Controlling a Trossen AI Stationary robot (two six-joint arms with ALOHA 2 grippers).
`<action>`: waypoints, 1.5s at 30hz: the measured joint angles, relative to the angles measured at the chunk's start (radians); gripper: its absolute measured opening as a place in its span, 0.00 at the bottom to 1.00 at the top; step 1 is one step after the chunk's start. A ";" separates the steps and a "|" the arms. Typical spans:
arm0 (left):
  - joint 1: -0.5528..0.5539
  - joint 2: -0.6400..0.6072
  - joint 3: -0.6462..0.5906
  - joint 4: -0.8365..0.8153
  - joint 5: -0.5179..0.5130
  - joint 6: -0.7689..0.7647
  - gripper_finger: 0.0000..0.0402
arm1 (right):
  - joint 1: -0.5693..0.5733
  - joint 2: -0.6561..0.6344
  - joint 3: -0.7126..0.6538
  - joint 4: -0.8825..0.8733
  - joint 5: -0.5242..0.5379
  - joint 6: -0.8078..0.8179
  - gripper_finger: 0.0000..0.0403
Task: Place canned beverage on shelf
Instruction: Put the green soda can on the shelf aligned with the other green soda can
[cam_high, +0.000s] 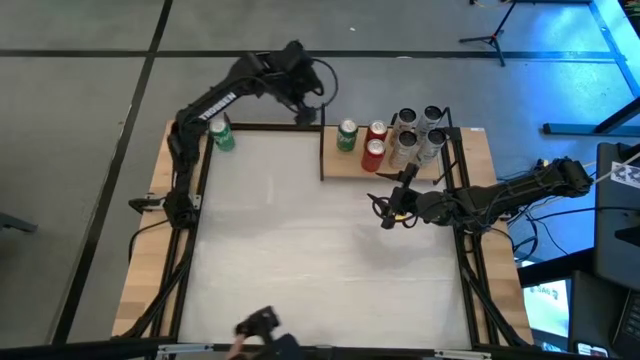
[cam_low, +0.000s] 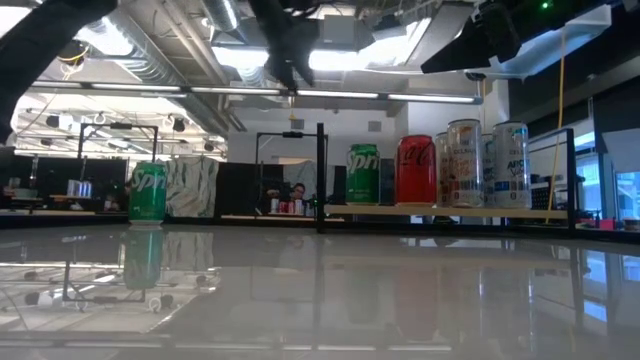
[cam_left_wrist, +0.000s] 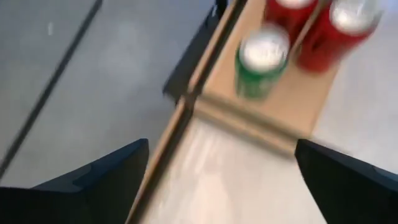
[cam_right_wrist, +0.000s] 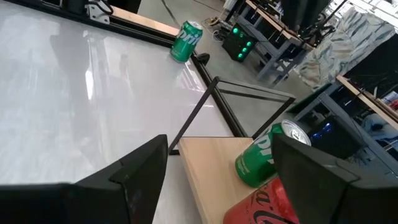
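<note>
The shelf (cam_high: 345, 165) is a pale wooden board with black uprights at the table's far right. On it stand a green can (cam_high: 346, 135), two red cans (cam_high: 374, 145) and several silver cans (cam_high: 418, 132). Another green can (cam_high: 222, 136) stands upright on the table at the far left; it also shows in the low view (cam_low: 148, 192). My left gripper (cam_high: 305, 108) hangs open and empty high above the far edge, just left of the shelf's left end. My right gripper (cam_high: 392, 200) is open and empty at the shelf's near edge, near the red cans.
The shelf's black uprights (cam_low: 320, 175) stand at its corners, one beside my left gripper. Wide bare white tabletop (cam_high: 300, 250) lies between the shelf and the near edge. A dark device (cam_high: 262, 325) sits at the table's near edge. The room's benches show beyond the table.
</note>
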 joint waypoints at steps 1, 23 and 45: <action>0.008 -0.012 0.000 -0.045 -0.009 -0.015 0.99 | 0.000 0.000 0.000 0.000 0.000 0.000 0.71; 0.305 -0.517 -0.710 -0.046 -0.225 -0.253 0.99 | 0.000 0.000 0.000 -0.005 0.001 0.017 0.71; 0.382 -0.395 -0.890 0.022 -0.420 -0.538 0.99 | 0.000 0.000 0.000 0.008 0.001 0.017 0.71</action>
